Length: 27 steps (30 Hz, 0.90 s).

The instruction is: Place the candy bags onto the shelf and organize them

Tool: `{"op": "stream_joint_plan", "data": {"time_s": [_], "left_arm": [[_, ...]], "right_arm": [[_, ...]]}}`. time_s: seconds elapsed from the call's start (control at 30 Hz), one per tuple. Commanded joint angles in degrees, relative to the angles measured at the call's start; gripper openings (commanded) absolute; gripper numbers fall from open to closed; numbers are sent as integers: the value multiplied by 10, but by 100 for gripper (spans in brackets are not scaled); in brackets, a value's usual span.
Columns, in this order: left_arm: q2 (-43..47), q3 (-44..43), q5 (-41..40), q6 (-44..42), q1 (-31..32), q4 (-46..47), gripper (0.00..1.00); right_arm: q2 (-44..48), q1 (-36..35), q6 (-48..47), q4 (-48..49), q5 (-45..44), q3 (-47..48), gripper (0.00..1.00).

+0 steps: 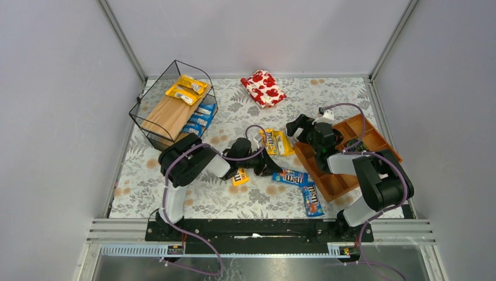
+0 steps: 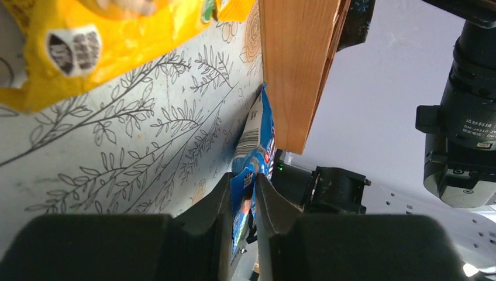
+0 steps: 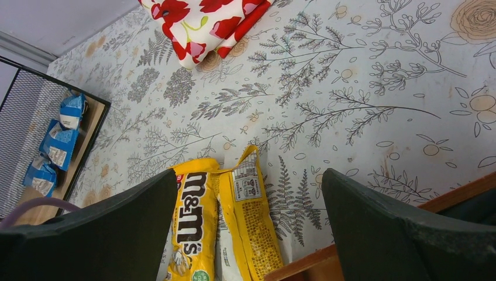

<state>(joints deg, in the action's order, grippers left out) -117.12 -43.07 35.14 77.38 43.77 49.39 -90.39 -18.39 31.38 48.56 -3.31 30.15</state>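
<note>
**M&M's tally: five yellow, five blue, one blue in a pinch**

Starting far left, the black thin-wire shelf [image 1: 166, 114] with light wooden boards sits in the back corner of the leaf-print table cover [image 1: 234, 199]. Two glossy yellow packets [image 1: 187, 89] lie on its upper board. Three blue packets [image 1: 200, 119] line up on the lower one.

Moving right, a small yellow packet [image 1: 240, 176] lies flat on the cover, just beside the left gripper [image 1: 270, 167]. That gripper's fingers are nearly together, pinching the near end of a flat blue M&M's packet [image 1: 290, 176]. The rest of the packet rests on the cover by the tray corner. A second blue packet [image 1: 312, 200] lies along the tray's near side.

In the middle is a pair of yellow packets [image 3: 228, 228], side by side and touching. One reads "m&m's" in brown letters. The other shows its back, a white label with print too small to read. The right gripper [image 3: 248, 175] hangs beside them, spread wide and holding nothing.

Behind them at the far edge sits a red-and-white floral pouch [image 1: 264, 88]. Far right is the orange-brown wooden compartment tray [image 1: 327, 175].
</note>
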Motion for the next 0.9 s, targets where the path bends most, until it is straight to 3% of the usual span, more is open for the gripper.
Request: {"op": "stream_joint_plan", "data": {"time_s": [0.0, 0.3, 0.43, 0.6, 0.7, 0.87], "left_arm": [[79, -29, -41, -91, 1, -103, 17], [203, -156, -160, -331, 6, -471, 0], [248, -246, -280, -437, 8, -674, 0], [275, -335, -481, -530, 17, -850, 0], [274, -365, -618, -566, 21, -931, 0], [265, -363, -767, -613, 22, -1017, 0]], "right_arm": [[12, 5, 2, 19, 9, 10, 100], [13, 6, 4, 20, 10, 7, 100], [12, 6, 6, 22, 12, 8, 100], [10, 6, 8, 22, 14, 8, 100], [9, 7, 9, 22, 16, 9, 100], [8, 7, 10, 22, 17, 9, 100]]}}
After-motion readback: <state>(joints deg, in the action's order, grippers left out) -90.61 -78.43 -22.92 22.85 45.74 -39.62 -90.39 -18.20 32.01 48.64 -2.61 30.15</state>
